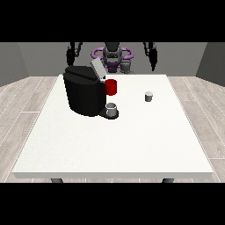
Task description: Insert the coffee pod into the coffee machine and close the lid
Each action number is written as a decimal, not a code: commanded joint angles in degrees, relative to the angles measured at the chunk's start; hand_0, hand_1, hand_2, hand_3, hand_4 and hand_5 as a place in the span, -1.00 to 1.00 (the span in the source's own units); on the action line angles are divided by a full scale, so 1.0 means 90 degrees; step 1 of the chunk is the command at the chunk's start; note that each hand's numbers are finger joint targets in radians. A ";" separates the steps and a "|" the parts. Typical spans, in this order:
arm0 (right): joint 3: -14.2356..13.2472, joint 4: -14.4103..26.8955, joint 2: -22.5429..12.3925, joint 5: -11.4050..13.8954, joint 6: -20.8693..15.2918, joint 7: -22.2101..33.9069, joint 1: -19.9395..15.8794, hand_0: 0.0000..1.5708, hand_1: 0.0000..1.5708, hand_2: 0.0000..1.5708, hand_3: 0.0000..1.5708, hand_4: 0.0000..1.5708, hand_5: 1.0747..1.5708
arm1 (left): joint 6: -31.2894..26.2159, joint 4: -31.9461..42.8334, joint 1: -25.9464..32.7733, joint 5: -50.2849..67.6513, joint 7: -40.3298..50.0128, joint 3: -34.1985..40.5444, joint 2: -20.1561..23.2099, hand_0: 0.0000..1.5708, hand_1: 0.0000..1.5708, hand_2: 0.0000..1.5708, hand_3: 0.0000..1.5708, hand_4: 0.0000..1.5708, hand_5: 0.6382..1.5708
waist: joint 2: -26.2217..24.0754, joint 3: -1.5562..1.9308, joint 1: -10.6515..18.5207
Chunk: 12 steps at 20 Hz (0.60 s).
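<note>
- The coffee pod [149, 96] stood upright on the white tabletop [114, 140], well apart from the coffee machine [84, 90] and toward the view's right; nothing touched it.
- The machine's lid [97, 69] was tilted open at its top; a red part [111, 87] showed on its front, and a grey cup [111, 109] sat on its base.
- The robot hand at the view's right [153, 61] and the robot hand at the view's left [70, 55] both hung raised behind the far edge of the tabletop, holding nothing; whether their fingers were released or clenched could not be told.
- The task looked unstarted; the pod was small, so an off-centre reach might have tipped it or knocked it away.
- An arm crossing toward the machine might have bumped the raised lid shut before the pod went in, or nudged the cup off the base.
</note>
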 commanded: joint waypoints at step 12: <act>-0.0327 0.0120 0.0452 -0.0142 -0.0413 -0.0927 -0.0089 -1.00 -1.00 -1.00 -1.00 -0.82 1.00 | -0.1026 0.1133 -0.1014 -0.0170 -0.0761 0.0729 0.1389 -1.00 -1.00 -1.00 -1.00 -1.00 1.00 | 0.0373 -0.0167 -0.0467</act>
